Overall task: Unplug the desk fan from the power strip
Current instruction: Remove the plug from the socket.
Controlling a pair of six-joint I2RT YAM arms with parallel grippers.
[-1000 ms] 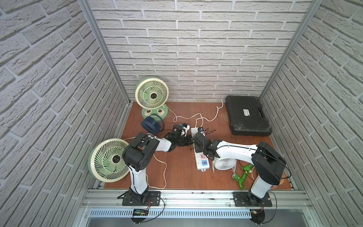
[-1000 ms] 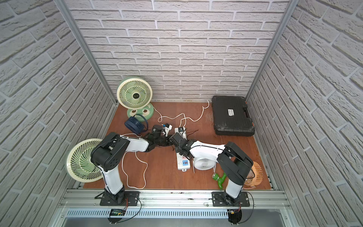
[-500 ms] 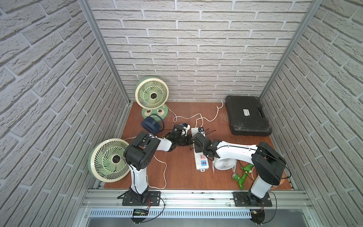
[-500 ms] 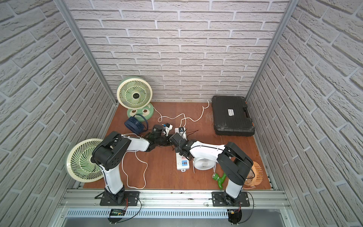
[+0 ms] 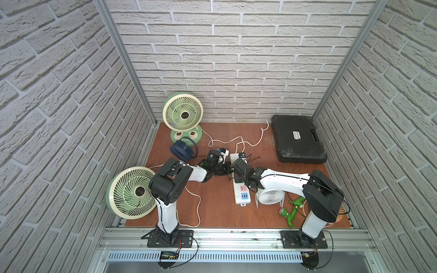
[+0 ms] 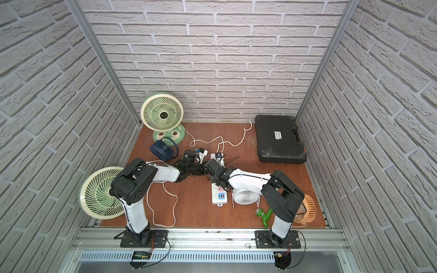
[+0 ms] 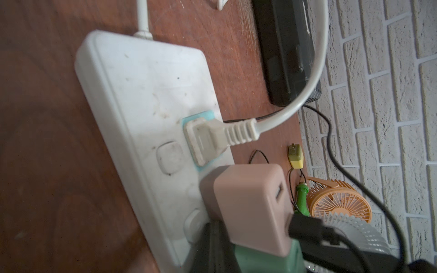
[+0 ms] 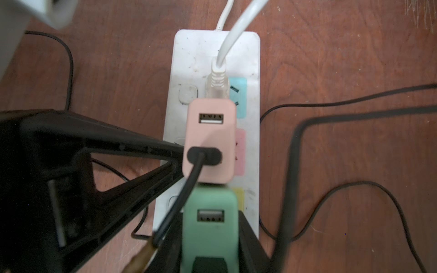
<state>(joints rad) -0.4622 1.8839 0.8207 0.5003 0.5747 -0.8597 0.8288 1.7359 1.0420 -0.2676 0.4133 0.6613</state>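
The power strip's near end has shifted slightly left since a second ago. My left jaws are pressed together, tip beside the pink adapter; my right jaws pinch the green adapter. Beneath them the scuffed white power strip lies flat on the table, a white plug in its blue socket.

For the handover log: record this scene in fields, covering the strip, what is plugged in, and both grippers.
power strip: flat on the wooden table
white plug: seated in the blue socket
pink adapter: at the pink socket, black cable plugged into it
green adapter: next along the strip
left gripper: shut, close beside the strip
right gripper: fingers flank the green adapter; grip unclear
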